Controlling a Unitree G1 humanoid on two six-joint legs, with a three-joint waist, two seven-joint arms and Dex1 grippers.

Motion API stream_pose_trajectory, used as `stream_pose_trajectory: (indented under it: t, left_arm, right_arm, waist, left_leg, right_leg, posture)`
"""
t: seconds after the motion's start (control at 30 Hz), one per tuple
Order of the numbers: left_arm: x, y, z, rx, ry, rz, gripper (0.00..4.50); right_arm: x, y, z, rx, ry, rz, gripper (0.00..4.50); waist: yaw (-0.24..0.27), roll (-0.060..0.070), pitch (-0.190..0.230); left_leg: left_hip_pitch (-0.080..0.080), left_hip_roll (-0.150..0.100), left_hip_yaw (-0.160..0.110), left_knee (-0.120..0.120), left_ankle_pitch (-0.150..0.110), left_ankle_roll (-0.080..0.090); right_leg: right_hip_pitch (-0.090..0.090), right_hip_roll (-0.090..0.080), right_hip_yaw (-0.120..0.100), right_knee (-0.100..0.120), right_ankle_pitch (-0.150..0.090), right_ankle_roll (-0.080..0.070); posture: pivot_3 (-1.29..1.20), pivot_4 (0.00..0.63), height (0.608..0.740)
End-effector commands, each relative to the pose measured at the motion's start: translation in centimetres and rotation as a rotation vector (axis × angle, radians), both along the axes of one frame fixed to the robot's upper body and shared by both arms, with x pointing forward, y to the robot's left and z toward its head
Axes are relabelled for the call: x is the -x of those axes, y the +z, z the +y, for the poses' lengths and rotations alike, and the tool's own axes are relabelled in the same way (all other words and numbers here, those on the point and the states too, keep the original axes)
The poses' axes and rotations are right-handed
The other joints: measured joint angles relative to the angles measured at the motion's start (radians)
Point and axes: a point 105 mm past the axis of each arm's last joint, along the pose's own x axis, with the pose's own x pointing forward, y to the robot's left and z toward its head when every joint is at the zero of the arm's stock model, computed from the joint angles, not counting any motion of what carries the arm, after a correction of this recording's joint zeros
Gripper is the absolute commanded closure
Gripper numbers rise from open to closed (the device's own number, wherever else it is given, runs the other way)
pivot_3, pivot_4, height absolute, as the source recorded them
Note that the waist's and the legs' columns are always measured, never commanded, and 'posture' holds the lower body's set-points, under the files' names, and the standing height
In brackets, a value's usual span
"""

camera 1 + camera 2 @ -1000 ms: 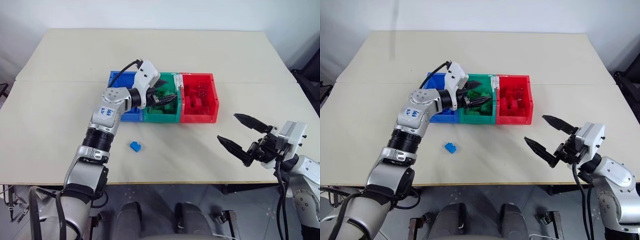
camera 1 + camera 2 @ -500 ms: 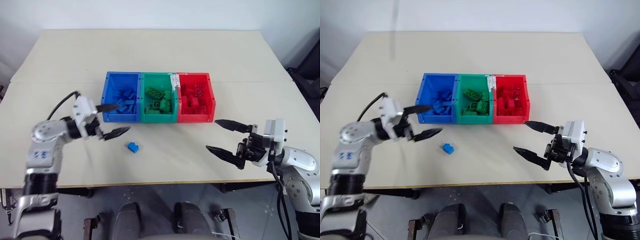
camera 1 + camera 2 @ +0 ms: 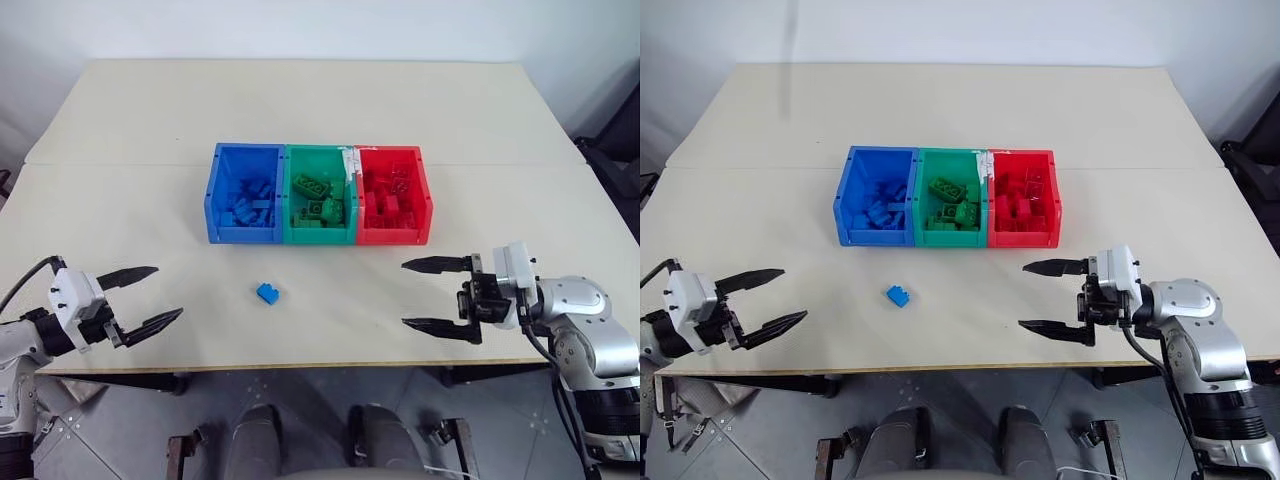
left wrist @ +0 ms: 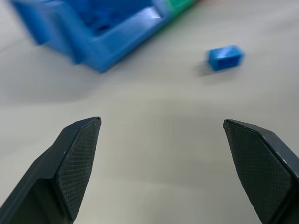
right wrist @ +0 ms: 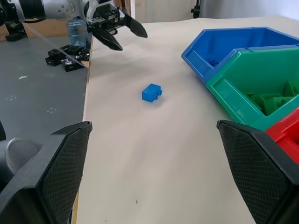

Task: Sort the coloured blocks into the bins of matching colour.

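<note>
Flanking blue block (image 3: 268, 293), grippers agape

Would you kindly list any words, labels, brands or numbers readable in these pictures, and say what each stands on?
None can be read: no legible text on the three joined blue, green and red plastic bins, the loose small blue studded brick, the beige table, or either gripper.

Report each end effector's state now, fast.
Left end effector: open, holding nothing, near the table's front left edge.
Right end effector: open, holding nothing, over the table in front of the red bin.
</note>
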Motion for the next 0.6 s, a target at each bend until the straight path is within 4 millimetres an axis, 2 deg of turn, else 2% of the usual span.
stream_pose_trajectory:
  t: [0.03, 0.33, 0.47, 0.6]
  left_arm:
    - [-0.9, 1.3, -3.0, -0.106, -0.171, -0.065, 0.04]
    - [-5.4, 0.9, -8.6, -0.394, -0.495, -0.053, 0.04]
    - [-6.9, -0.4, -9.4, -0.521, -0.562, -0.045, 0.04]
    - [-7.6, -1.0, -11.0, -0.509, -0.625, -0.036, 0.04]
  right_arm:
    - [0.2, 0.3, -0.8, 0.022, -0.012, -0.018, 0.0]
    - [1.2, 0.1, -1.5, 0.022, -0.08, -0.003, 0.0]
    - [1.9, 0.0, -1.6, 0.016, -0.115, 0.0, 0.0]
    - [2.6, -0.2, -1.6, 0.003, -0.148, 0.007, 0.0]
  waist:
    - [0.003, 0.0, 0.0]
    - [0.003, 0.0, 0.0]
    - [0.0, 0.0, 0.0]
    - [0.005, 0.0, 0.0]
  left_leg:
    - [0.0, 0.0, 0.0, 0.0, 0.0, 0.0]
    - [0.0, 0.0, 0.001, 0.0, 0.003, -0.005]
    - [0.0, 0.0, 0.002, 0.0, 0.003, -0.005]
    - [0.0, 0.0, 0.003, 0.001, 0.003, -0.005]
  right_leg:
    - [0.0, 0.0, 0.0, 0.0, 0.0, 0.0]
    - [0.0, 0.001, 0.0, 0.0, 0.0, 0.0]
    - [-0.001, 0.001, 0.0, 0.0, 0.0, 0.0]
    - [-0.001, 0.001, 0.0, 0.0, 0.0, 0.001]
  posture:
    - [0.0, 0.15, 0.74]
    - [0.0, 0.15, 0.74]
    - [0.0, 0.15, 0.74]
    - [0.0, 0.15, 0.74]
